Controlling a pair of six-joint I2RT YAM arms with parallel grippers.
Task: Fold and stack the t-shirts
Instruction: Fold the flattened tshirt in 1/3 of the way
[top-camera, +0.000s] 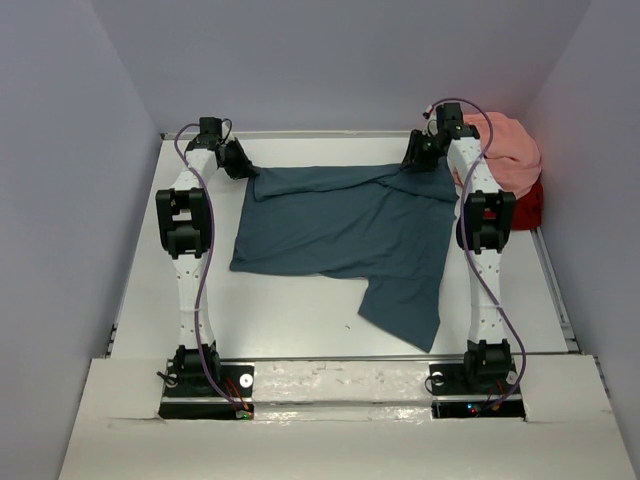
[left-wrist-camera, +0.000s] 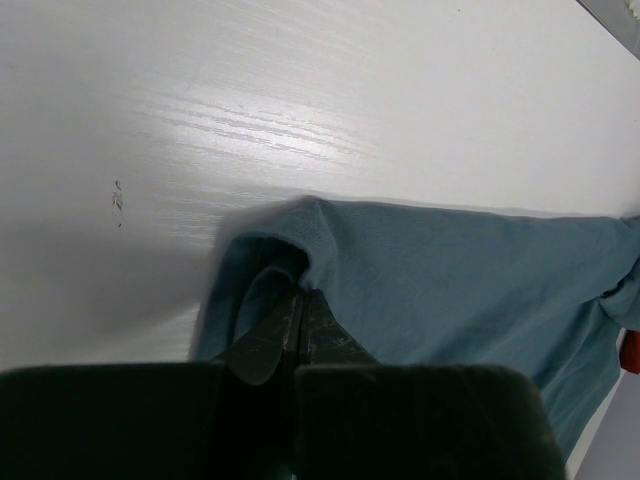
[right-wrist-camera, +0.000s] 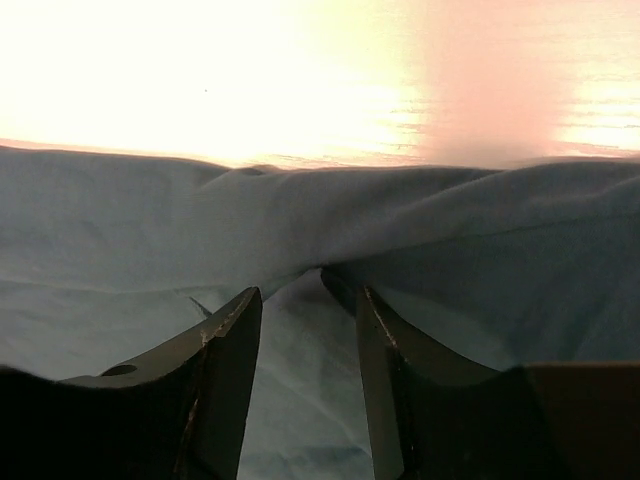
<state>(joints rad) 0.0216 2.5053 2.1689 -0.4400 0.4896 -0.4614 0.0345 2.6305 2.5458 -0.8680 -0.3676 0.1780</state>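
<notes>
A dark teal-blue t-shirt (top-camera: 345, 230) lies spread on the white table (top-camera: 290, 320), one part trailing toward the near edge. My left gripper (top-camera: 237, 158) is at its far left corner, shut on a fold of the teal cloth (left-wrist-camera: 420, 270); its fingertips (left-wrist-camera: 303, 296) pinch the hem. At the far right corner, my right gripper (top-camera: 419, 152) stands open, its fingers (right-wrist-camera: 235, 330) astride a raised ridge of the teal shirt (right-wrist-camera: 120, 230). A salmon pink t-shirt (top-camera: 508, 150) lies bunched on a red one (top-camera: 530, 205) at the far right.
Lavender walls (top-camera: 70, 150) close in the table on the left, back and right. A metal rail (top-camera: 556, 290) runs along the right edge. The pink and red pile sits close beside the right arm's elbow (top-camera: 487, 215).
</notes>
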